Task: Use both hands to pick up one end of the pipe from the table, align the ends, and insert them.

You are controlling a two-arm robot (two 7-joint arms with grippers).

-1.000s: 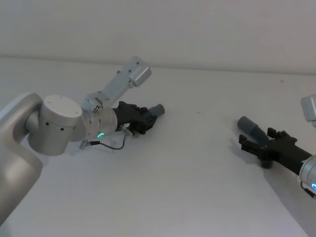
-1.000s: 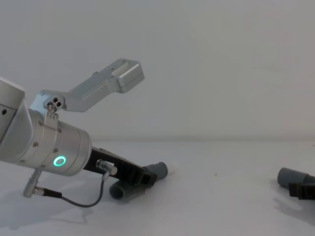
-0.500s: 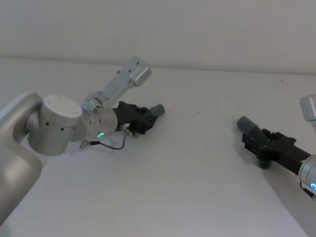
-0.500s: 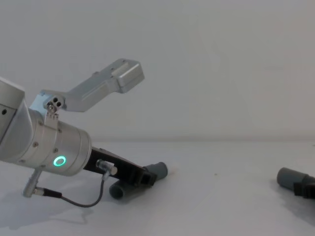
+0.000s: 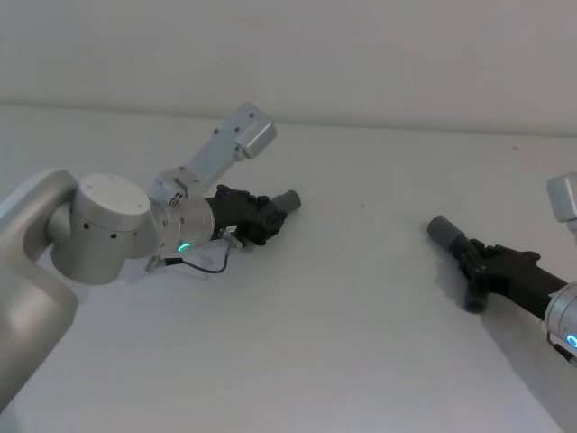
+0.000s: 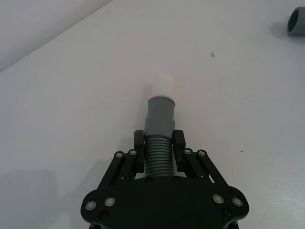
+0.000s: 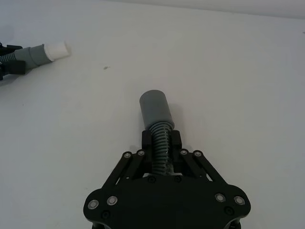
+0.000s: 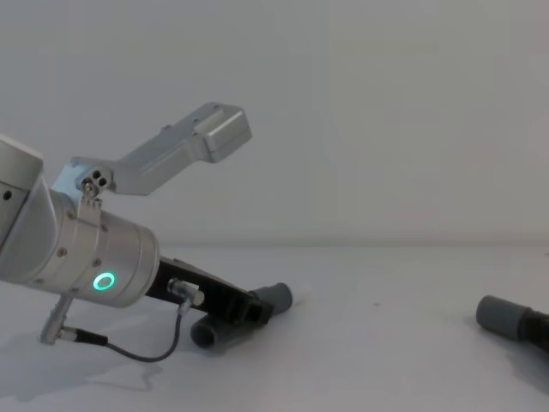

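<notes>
My left gripper [image 5: 262,217] is shut on the dark ribbed pipe just behind a grey cuff [image 5: 286,201], low over the white table [image 5: 361,343]. The left wrist view shows its fingers [image 6: 139,145] pinching the ribs, with the cuff [image 6: 160,113] and its white tip [image 6: 164,84] pointing away. In the chest view a second grey cuff [image 8: 204,333] lies under that gripper [image 8: 257,311]. At the right, my right gripper [image 5: 472,263] is shut on the other hose piece behind its plain socket cuff [image 5: 443,231]. The right wrist view shows that grip [image 7: 161,141] and cuff [image 7: 155,109].
The two ends point toward each other across a wide bare stretch of table. The far cuff with the white tip [image 7: 44,52] shows in the right wrist view, and the socket cuff [image 6: 296,21] in the left wrist view. A plain wall stands behind the table.
My right gripper's fingers, spread around the hose a second ago, have closed on it behind the socket cuff, which shifted slightly left. The left arm has not moved.
</notes>
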